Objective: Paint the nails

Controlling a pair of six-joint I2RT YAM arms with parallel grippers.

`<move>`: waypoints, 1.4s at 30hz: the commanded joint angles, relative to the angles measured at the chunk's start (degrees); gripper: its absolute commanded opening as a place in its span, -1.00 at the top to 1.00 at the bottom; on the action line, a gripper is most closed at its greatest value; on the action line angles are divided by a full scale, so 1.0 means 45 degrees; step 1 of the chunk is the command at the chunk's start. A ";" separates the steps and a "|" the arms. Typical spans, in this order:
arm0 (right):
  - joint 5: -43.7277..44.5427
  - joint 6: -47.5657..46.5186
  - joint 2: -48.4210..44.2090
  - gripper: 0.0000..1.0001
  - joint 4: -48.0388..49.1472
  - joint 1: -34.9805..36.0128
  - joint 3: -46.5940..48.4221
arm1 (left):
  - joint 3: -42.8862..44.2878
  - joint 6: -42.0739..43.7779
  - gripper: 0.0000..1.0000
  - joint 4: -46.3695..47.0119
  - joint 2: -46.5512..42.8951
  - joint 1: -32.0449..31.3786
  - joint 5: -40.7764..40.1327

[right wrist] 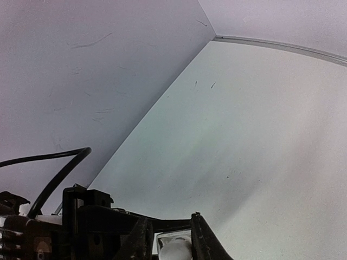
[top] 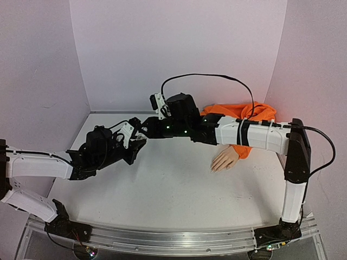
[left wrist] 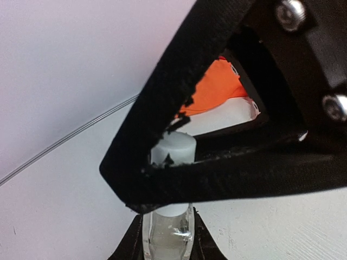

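**A:** Whereabouts of the nails [top: 215,168]?

**B:** On the fingertips of the pale mannequin hand [top: 225,160], lying palm down on the white table [top: 173,200]. Too small to make out one by one, or to tell bare from painted. Orange sleeve [top: 238,114] bunched up behind the wrist.

**A:** And the grippers?

**B:** Both well to the left of the mannequin hand, meeting tip to tip. Left gripper [top: 135,147] clenched on the body of a small clear bottle [left wrist: 165,238]. Right gripper [right wrist: 172,241] grasping the bottle's white cap [left wrist: 173,149], with a finger set close on either side.

**A:** Step in hand?

**B:** Most likely opening the bottle to free the brush. Nothing yet anywhere near the mannequin hand.

**A:** Best way to do it?

**B:**
- Hold the left grip firm and the bottle steady, mouth upward, to avoid a spill.
- Seat the right pads squarely on the cap before twisting.
- Turn about the cap's own axis, with no sideways pull that could wrench the bottle loose.
- Once loose, lift straight out so that any brush clears the neck cleanly.
- Only then travel right toward the mannequin hand, coming down on the fingertips from above with a light touch.
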 commanded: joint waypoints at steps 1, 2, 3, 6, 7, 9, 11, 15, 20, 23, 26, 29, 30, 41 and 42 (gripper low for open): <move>-0.0399 -0.0184 0.0118 0.68 0.0364 0.0045 0.0588 | 0.0699 -0.0421 1.00 0.0285 -0.0453 -0.0047 0.0358; -0.0513 -0.0404 0.0078 0.79 0.0365 0.0035 0.0540 | 0.0679 -0.0532 1.00 0.0266 -0.0563 -0.0041 0.0751; -0.0669 -0.0771 -0.0006 0.88 0.0379 0.0044 0.0448 | 0.0643 -0.0680 1.00 0.0263 -0.0709 -0.0033 0.1157; -0.1697 -0.2772 -0.0624 1.00 0.0508 -0.0044 -0.0112 | 0.0524 -0.0986 1.00 0.0285 -0.1250 0.0197 0.4150; -0.2600 -0.3571 -0.0928 1.00 0.0759 -0.0144 -0.0476 | 0.0528 -0.1074 1.00 0.0293 -0.1429 0.0390 0.5624; -0.6200 -0.5430 -0.1586 1.00 0.1213 -0.0366 -0.1538 | 0.0634 -0.1371 1.00 0.0414 -0.1677 0.0913 0.9101; -1.0784 -0.7414 -0.1993 1.00 0.1017 -0.0443 -0.2141 | 0.0983 -0.1681 1.00 0.0522 -0.1712 0.1407 1.3328; -1.4372 -0.8697 -0.2462 1.00 0.0274 -0.0471 -0.2866 | 0.2297 -0.3300 1.00 0.0551 -0.0913 0.1705 1.9143; -1.3611 -0.8889 -0.2906 1.00 0.0220 -0.0775 -0.3670 | 0.1901 -0.2706 1.00 0.0575 -0.0864 0.1765 1.6342; -1.0283 -0.7663 -0.3215 0.90 0.0899 -0.0807 -0.3874 | 0.1496 -0.2327 1.00 0.0575 -0.0977 0.1736 1.1807; -0.5365 -0.6085 -0.3368 0.24 0.0918 -0.0846 -0.3677 | 0.1215 -0.1349 1.00 0.0293 -0.1123 0.1353 0.6704; -0.2857 -0.5017 -0.3445 -0.16 0.0858 -0.0869 -0.3477 | 0.1305 -0.0133 1.00 -0.0214 -0.0979 0.0722 0.3081; -0.2422 -0.4672 -0.3434 -0.22 0.0839 -0.0858 -0.3409 | 0.1363 0.0097 1.00 -0.0371 -0.0829 0.0566 0.1906; -0.1500 -0.1515 -0.1641 -0.06 0.0755 -0.0531 -0.1276 | 0.1575 0.0984 1.00 -0.0503 -0.0153 0.0098 -0.0569; -0.1447 -0.1400 -0.1468 -0.02 0.0755 -0.0520 -0.1039 | 0.1568 0.0981 1.00 -0.0516 -0.0137 0.0087 -0.0576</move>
